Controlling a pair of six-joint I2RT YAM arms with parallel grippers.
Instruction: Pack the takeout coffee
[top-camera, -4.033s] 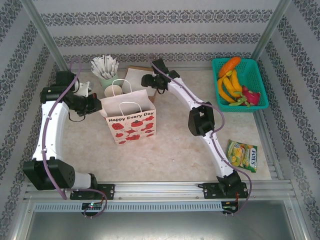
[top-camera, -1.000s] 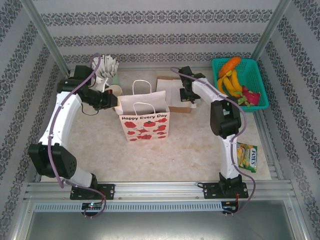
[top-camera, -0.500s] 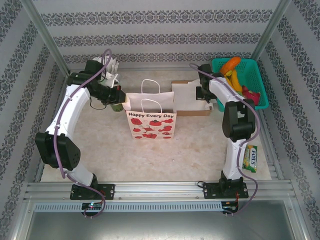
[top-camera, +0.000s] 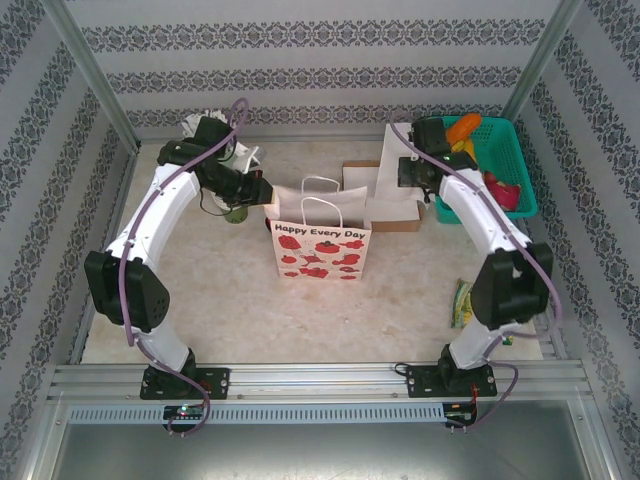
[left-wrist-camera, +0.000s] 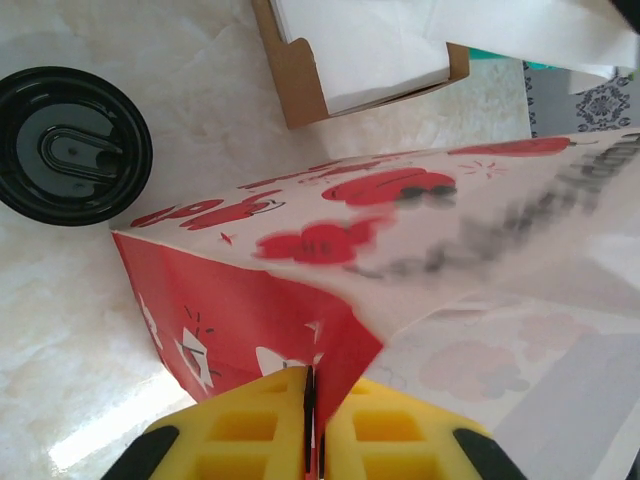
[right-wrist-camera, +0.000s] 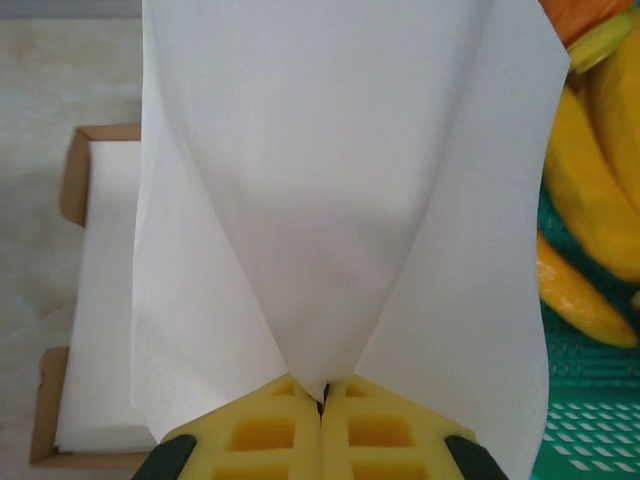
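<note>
The takeout coffee (top-camera: 236, 211), a pale-green cup with a black lid (left-wrist-camera: 72, 145), stands on the table just left of the strawberry-print paper bag (top-camera: 320, 236). My left gripper (top-camera: 262, 192) is shut on the bag's upper left edge; in the left wrist view its yellow fingers (left-wrist-camera: 250, 430) pinch the red side fold (left-wrist-camera: 250, 310). My right gripper (top-camera: 405, 170) is shut on a white paper sheet (right-wrist-camera: 340, 200), which it holds up above the open cardboard box (top-camera: 395, 212).
A green basket (top-camera: 515, 165) of bananas (right-wrist-camera: 600, 200) and other fruit sits at the back right, close to the right wrist. A cup of white wrapped sticks (top-camera: 205, 128) stands behind the left arm. A snack packet (top-camera: 462, 303) lies near the right arm's elbow.
The bag has slid right with my left gripper, leaving the coffee cup exposed beside it. My right gripper has moved right and lifted the white sheet upright over the box.
</note>
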